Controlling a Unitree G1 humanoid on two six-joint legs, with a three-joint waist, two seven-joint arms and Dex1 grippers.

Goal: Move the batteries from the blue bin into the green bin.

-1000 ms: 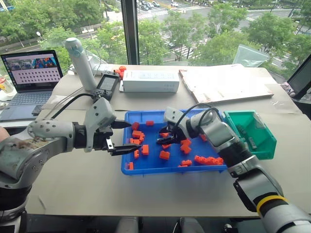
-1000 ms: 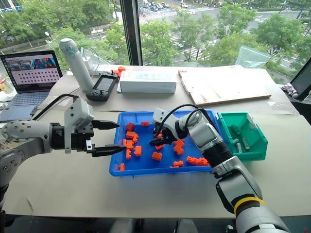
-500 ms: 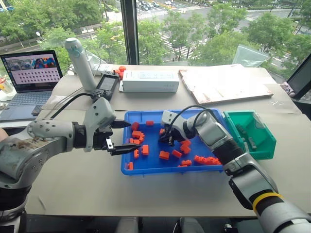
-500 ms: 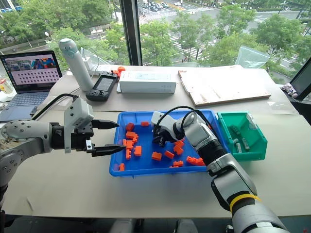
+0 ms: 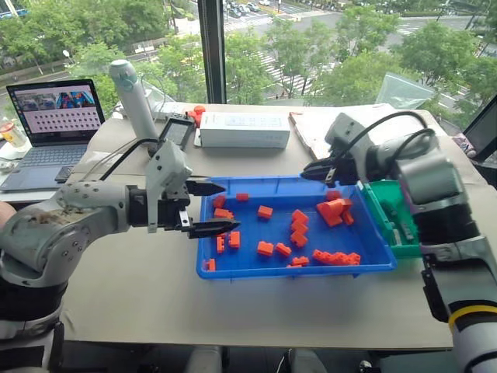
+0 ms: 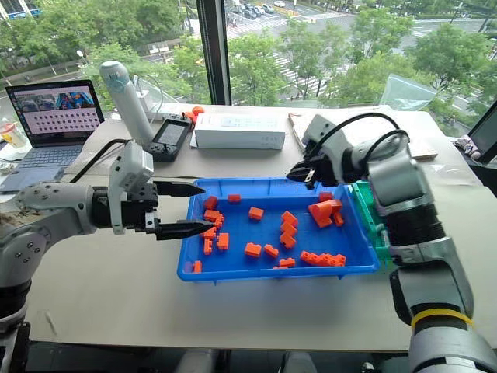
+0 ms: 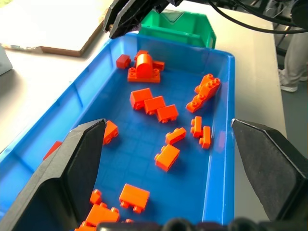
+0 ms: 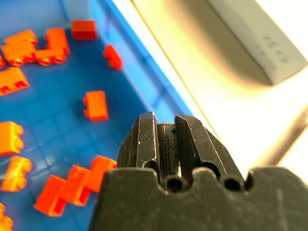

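Observation:
The blue bin point(image 5: 293, 271) lies in the middle of the table with several orange blocks point(image 5: 297, 230) in it. My right gripper point(image 5: 310, 171) hangs above the bin's far rim, near its right corner, shut on a slim grey battery point(image 8: 167, 145) clamped between its fingers. The green bin point(image 5: 390, 208) stands against the blue bin's right side, partly hidden by my right arm, with grey batteries point(image 5: 402, 228) lying inside. My left gripper point(image 5: 226, 207) is open over the blue bin's left edge, pointing right, with nothing between its fingers point(image 7: 73, 162).
Behind the bins are a white box point(image 5: 241, 129), a handheld controller point(image 5: 176, 132), a tall grey cylinder point(image 5: 133, 97) and a flat board point(image 6: 299, 128). A laptop point(image 5: 57, 113) stands at the far left. Bare table lies in front of the blue bin.
My right gripper shut on a battery among the blocks, then rose out of the blue bin and swung right towards the green bin. The left gripper lifted slightly.

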